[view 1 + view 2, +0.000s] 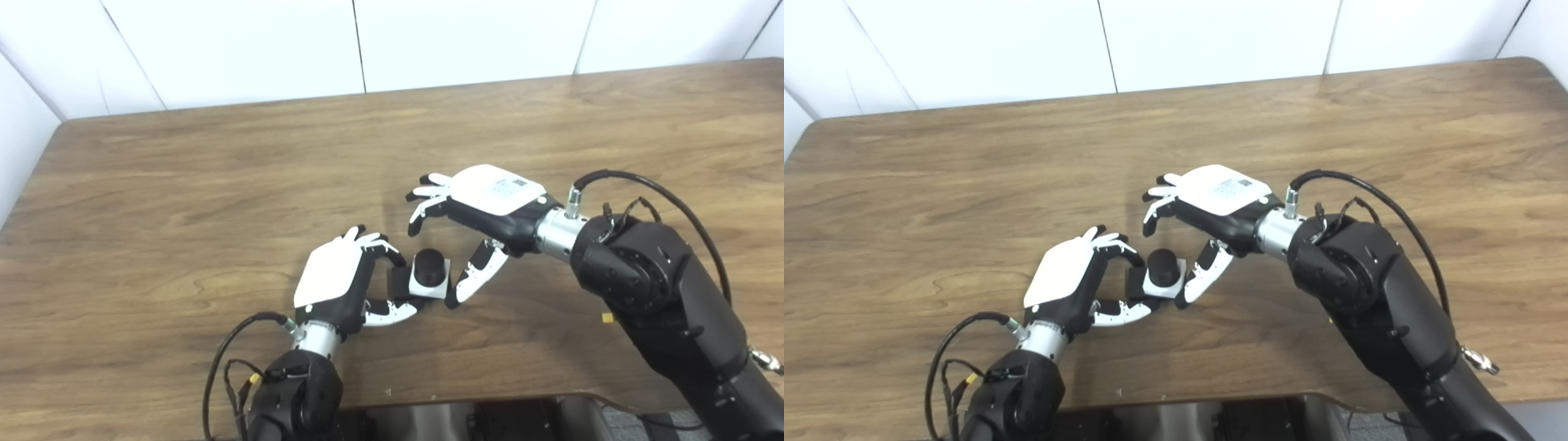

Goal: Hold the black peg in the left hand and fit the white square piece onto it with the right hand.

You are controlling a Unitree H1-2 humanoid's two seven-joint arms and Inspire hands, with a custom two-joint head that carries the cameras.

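Note:
The black peg (429, 267) stands up through the white square piece (430, 292), which sits around it, near the table's front middle. My left hand (334, 278) is open around the peg's black base (398, 283), fingers above and thumb below. My right hand (493, 199) hovers to the right and is open, holding nothing. Its thumb tip (456, 297) lies close beside the white piece's right edge; whether it touches is unclear. Its fingers (422, 205) curl in the air behind the peg. The same scene shows in the right eye view, with peg (1164, 266) and white piece (1159, 292).
The wooden table (184, 184) stretches far to the left and back, with white wall panels (245, 49) behind it. Its front edge (490, 401) runs just below the arms. The right arm's black forearm and cable (649, 275) fill the lower right.

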